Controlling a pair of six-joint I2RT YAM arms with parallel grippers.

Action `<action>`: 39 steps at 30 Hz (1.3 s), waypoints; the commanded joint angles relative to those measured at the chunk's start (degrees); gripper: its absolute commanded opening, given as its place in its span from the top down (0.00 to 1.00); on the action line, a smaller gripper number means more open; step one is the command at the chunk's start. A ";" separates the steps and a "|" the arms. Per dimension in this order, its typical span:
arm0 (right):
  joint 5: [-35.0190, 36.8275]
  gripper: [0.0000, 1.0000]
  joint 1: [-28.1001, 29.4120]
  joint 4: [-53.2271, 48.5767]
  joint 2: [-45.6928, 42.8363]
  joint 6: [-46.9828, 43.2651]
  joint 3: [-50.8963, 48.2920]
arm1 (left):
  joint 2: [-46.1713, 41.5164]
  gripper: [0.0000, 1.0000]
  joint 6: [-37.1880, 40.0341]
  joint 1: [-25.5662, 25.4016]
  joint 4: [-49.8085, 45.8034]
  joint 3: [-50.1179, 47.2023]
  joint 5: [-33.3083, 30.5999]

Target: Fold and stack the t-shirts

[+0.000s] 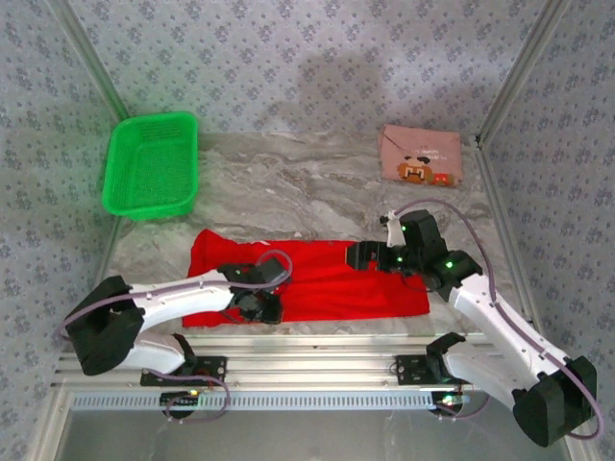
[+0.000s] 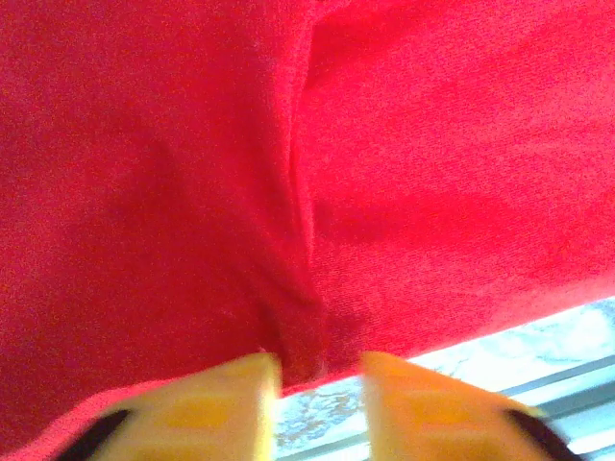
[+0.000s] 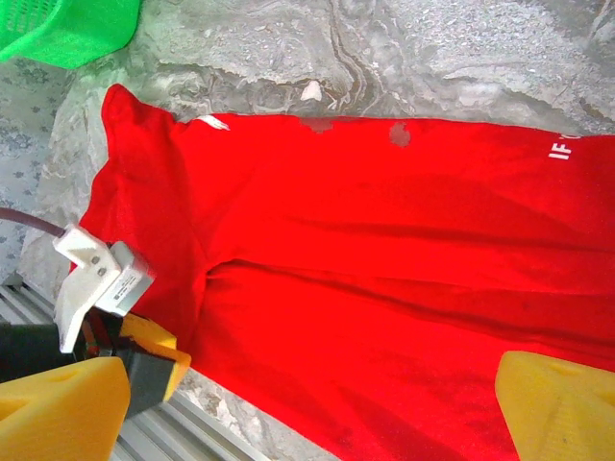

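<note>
The red shirt point(image 1: 317, 279) lies in a long band across the lower middle, half folded. The pink shirt point(image 1: 420, 157) sits folded at upper right. The left hand point(image 2: 320, 370) is part open at the near hem with a pucker of cloth at its tips. The right hand point(image 1: 365, 255) gapes wide and holds nothing. Next, I judge, comes a crosswise fold. The desk point(image 1: 288, 182) is marbled grey, and the walls are patterned.

Left wrist: red t-shirt point(image 2: 404, 173) soft-focus, cut by top, left, right edges; left gripper point(image 2: 322, 389) fingertips point(image 2: 216, 408) blurred, cropped at bottom. Right wrist: green basket point(image 3: 58, 29) clipped at upper left corner; white lettering point(image 3: 563, 147) cut by shirt's far edge. Top: pink t-shirt point(image 1: 420, 154) print too small to read.
</note>
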 commanded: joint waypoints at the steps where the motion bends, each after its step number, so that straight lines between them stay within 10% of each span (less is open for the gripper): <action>1: -1.20 0.00 -0.45 -0.30 0.39 -0.49 -0.68 | -0.08 0.56 -1.17 -1.01 -1.05 3.39 -1.11; 9: -1.46 0.00 -0.93 0.12 1.87 -0.52 0.28 | -9.98 0.29 -1.06 3.70 -6.34 11.89 -4.70; 22: 9.86 0.00 -0.71 -4.74 18.43 7.53 4.48 | -11.59 0.29 -0.15 36.96 -6.81 5.58 -2.28; 39: 15.04 0.01 -5.80 -3.77 27.63 11.63 5.12 | 4.65 0.33 1.72 44.95 6.16 2.00 -1.99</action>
